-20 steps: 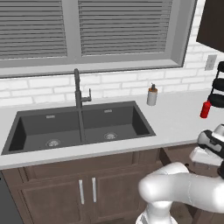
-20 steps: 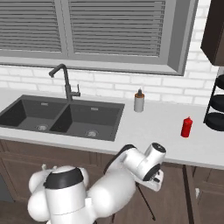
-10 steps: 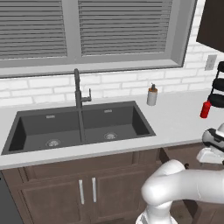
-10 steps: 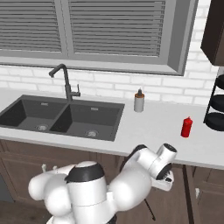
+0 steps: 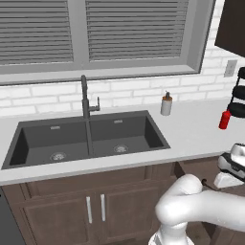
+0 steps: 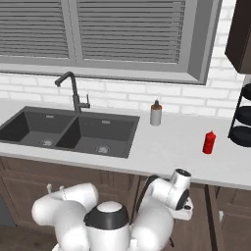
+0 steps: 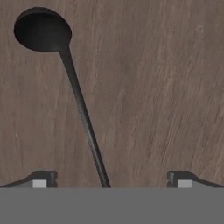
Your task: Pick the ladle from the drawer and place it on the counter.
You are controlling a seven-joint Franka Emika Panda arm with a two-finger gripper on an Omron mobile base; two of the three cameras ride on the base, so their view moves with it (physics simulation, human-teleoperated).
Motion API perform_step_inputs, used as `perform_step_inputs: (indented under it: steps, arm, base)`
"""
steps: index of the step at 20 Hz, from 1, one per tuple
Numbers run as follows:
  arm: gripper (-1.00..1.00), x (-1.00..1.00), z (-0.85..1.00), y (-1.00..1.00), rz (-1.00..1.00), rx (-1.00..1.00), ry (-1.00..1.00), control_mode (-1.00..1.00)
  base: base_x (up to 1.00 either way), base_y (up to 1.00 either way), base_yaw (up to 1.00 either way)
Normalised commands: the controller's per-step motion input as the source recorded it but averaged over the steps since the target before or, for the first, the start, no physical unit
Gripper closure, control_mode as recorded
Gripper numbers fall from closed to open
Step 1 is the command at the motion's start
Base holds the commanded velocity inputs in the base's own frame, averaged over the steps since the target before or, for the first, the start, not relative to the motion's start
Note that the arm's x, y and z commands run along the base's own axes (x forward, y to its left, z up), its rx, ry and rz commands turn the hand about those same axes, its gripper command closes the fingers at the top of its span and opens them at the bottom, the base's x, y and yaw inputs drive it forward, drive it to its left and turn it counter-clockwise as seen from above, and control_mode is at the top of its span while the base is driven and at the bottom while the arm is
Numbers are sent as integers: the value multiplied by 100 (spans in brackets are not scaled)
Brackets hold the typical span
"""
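Note:
The thin black ladle (image 7: pixel 81 105) lies flat on the brown wooden floor of the drawer (image 7: pixel 166 87), its round bowl at the upper left of the hand view. Its slim handle runs down between the two fingertips (image 7: pixel 43 178). My gripper (image 7: pixel 111 181) hangs open just above the handle and straddles it, with a wide gap on both sides. In the base views the white hand (image 5: pixel 232 166) (image 6: pixel 180 196) sits below the edge of the light grey counter (image 5: pixel 191 136) (image 6: pixel 166 142), to the right of the sink.
A dark double sink (image 5: pixel 86 139) (image 6: pixel 68 130) with a black faucet (image 5: pixel 85 95) is set into the counter. A soap dispenser (image 5: pixel 166 104) (image 6: pixel 156 113) stands by the wall. A red bottle (image 5: pixel 224 119) (image 6: pixel 209 142) and a black rack (image 6: pixel 241 122) are at the right.
The arm has swung further right and the hand has sunk a little lower under the counter edge. The jaws have stayed open.

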Motion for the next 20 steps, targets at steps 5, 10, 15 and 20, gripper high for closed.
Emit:
perform_step_inputs:
  steps: [5, 10, 15, 20]
  arm:
    - [-100, 0, -28, 0, 8, -1, 0, -100]
    - [100, 0, -42, -6, 8, -2, 0, -100]
    - [100, -2, -57, -20, 6, -5, 0, -100]
    - [100, -17, -41, -39, 7, 0, -1, -100]
  base:
    - [0, 0, 0]
    - [0, 0, 0]
    - [0, 0, 0]
    - [0, 0, 0]
